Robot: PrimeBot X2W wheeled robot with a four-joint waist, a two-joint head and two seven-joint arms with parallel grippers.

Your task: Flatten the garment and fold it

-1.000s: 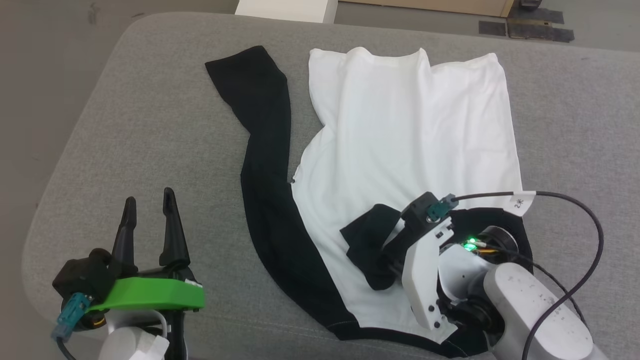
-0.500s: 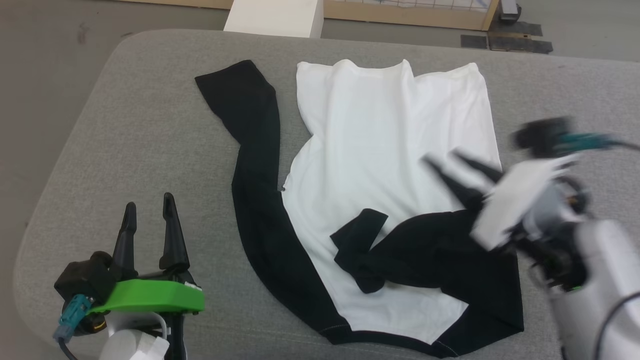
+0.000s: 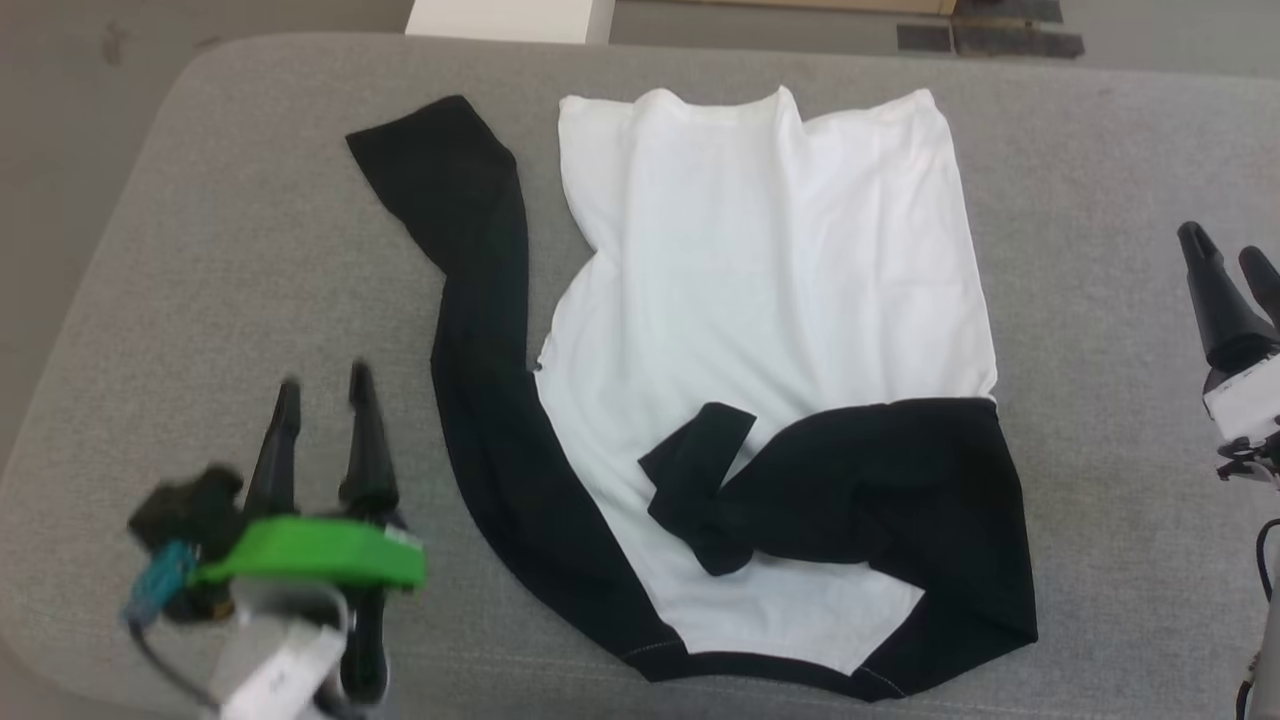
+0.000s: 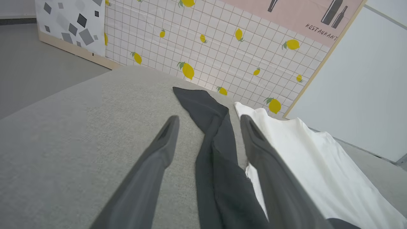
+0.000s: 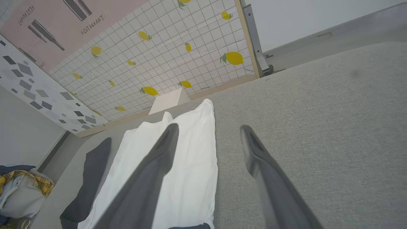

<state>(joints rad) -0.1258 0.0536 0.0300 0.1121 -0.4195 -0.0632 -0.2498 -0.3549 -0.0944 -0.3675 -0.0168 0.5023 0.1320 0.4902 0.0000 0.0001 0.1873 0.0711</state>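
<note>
The garment lies on the grey cushion, its white body spread flat. One black sleeve stretches out along its left side. The other black sleeve is folded inward over the lower white part, its cuff crumpled. My left gripper hovers open at the lower left, apart from the cloth; in its wrist view the gripper points along the black sleeve. My right gripper stands open and empty at the right edge, off the garment. In the right wrist view it is over the cushion.
The grey cushion has rounded corners, with floor beyond its left edge. A white box stands behind its far edge. A lemon-patterned panel backs the scene. A heap of other clothes lies on the floor.
My right gripper has opened, let go of the black sleeve and pulled away to the right edge. The sleeve stays folded on the white body. The head camera has shifted.
</note>
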